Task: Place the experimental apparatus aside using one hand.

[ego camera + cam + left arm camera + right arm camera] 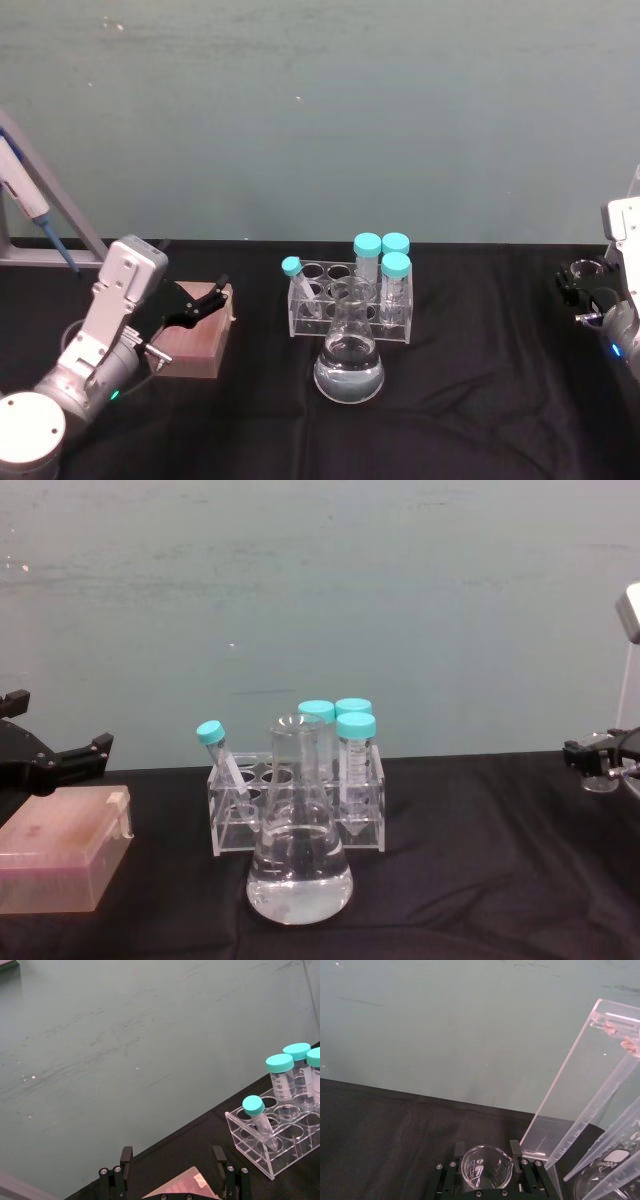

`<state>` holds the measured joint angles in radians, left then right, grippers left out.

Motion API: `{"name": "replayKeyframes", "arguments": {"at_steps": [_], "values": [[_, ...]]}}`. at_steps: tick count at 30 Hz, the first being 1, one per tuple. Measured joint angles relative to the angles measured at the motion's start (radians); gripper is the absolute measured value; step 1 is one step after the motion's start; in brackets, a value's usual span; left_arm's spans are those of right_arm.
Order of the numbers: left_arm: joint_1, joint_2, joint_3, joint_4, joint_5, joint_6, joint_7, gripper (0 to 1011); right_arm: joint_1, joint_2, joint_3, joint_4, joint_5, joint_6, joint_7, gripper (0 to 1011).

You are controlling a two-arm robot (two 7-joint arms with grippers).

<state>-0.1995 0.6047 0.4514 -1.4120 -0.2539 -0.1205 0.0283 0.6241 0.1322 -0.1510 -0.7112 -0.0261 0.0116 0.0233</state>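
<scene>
Glass first: the small clear glass beaker [486, 1169] stands upright, mouth up. It sits between the black fingers [516, 1149] of the right gripper [487, 1152], which are drawn in against its sides and have hold of it. That's out at the far right edge of the black-clothed table [480, 390]. Whether its base touches the cloth, I can't tell.

Just beside it rises the tall narrow clear acrylic stand [570, 1095], long axis vertical. The long clear pipettes [590, 1115] lean across it on a slant. Stand and pipettes are both cut off at the edge of the right wrist view, so parts of them are out of sight.

Centre table now: the larger clear conical flask [349, 370] stands with its neck pointing straight up, and clear liquid fills its wide bottom. Right behind it is a clear acrylic tube rack [300, 312]. Three teal-capped tubes [396, 266] stand upright at its right end, and one teal-capped tube [291, 267] leans outward at the left. From the chest view the flask hides the middle of the rack.

Over on the left, the left gripper [172, 1156] hovers just above a pinkish-brown rectangular box [60, 865]. Its fingers are spread wide and hold nothing.
</scene>
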Motion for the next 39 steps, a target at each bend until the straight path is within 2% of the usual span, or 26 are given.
{"name": "replayKeyframes", "arguments": {"at_steps": [20,39], "values": [[0.0,0.0,0.0,0.0,0.0,0.0,0.0,1000,0.009,-0.014,0.036,0.032,-0.038,-0.011,0.031,537],[0.0,0.0,0.0,0.0,0.0,0.0,0.0,1000,0.019,-0.023,0.054,0.056,-0.06,-0.01,0.041,537]]}}
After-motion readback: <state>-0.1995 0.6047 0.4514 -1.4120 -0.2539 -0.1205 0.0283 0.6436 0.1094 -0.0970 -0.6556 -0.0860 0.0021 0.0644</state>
